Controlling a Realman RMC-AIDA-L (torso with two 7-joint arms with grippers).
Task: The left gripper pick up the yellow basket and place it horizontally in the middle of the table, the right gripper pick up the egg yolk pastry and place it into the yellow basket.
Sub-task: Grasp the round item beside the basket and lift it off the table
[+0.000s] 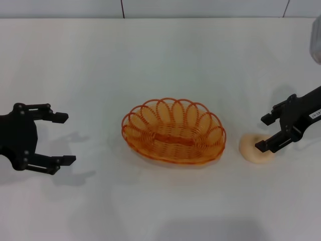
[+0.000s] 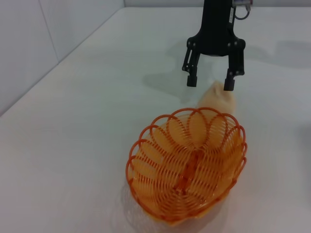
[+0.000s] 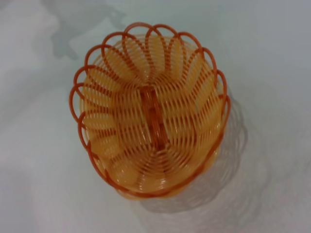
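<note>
The yellow basket (image 1: 173,131) lies lengthwise across the middle of the table (image 1: 160,55), empty; it also shows in the left wrist view (image 2: 187,165) and the right wrist view (image 3: 150,111). The egg yolk pastry (image 1: 254,148) lies on the table just right of the basket and also shows in the left wrist view (image 2: 216,99). My right gripper (image 1: 262,133) is open and hangs right over the pastry, one fingertip over its right side; the left wrist view (image 2: 210,83) shows it too. My left gripper (image 1: 66,138) is open and empty, left of the basket and apart from it.
The table's back edge meets a pale wall (image 1: 200,7). A grey object (image 1: 316,40) shows at the far right edge. White tabletop lies in front of and behind the basket.
</note>
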